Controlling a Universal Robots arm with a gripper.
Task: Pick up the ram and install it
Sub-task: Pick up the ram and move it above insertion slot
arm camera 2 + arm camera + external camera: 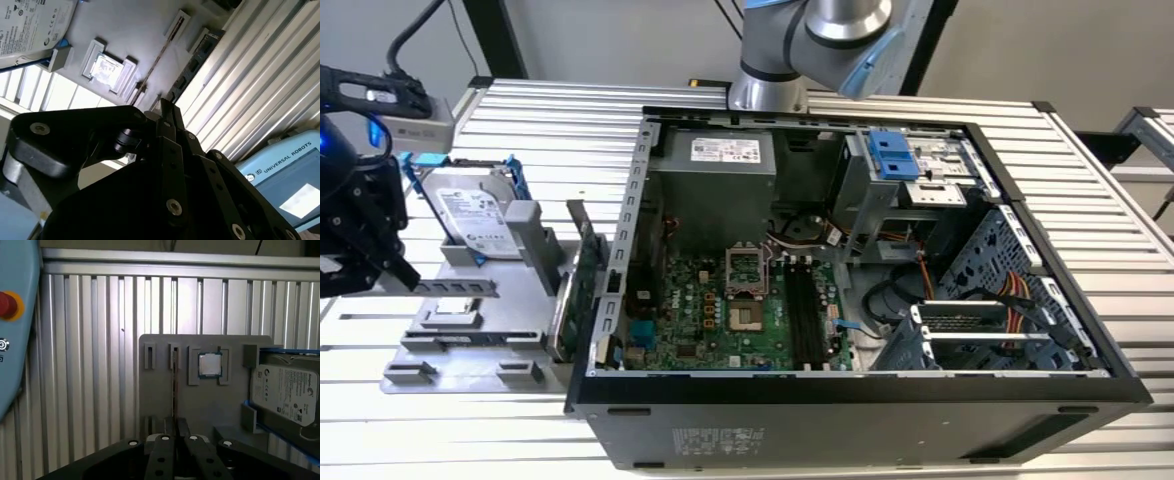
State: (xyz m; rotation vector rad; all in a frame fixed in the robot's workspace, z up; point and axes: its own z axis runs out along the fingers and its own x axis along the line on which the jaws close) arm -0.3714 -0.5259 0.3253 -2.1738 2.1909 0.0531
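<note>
The ram is a thin stick with a row of chips, held in my gripper above the grey holder tray, at the exterior view's left. In the first wrist view it shows edge-on as a thin line. My black gripper hangs at the tray's outer side, holding the ram by its end. Its fingertips are closed on the ram's near end. The motherboard's black memory slots lie inside the open computer case.
On the tray rest a hard drive and a processor chip. A dark green expansion card stands between tray and case. A light blue control pendant lies on the ribbed metal table.
</note>
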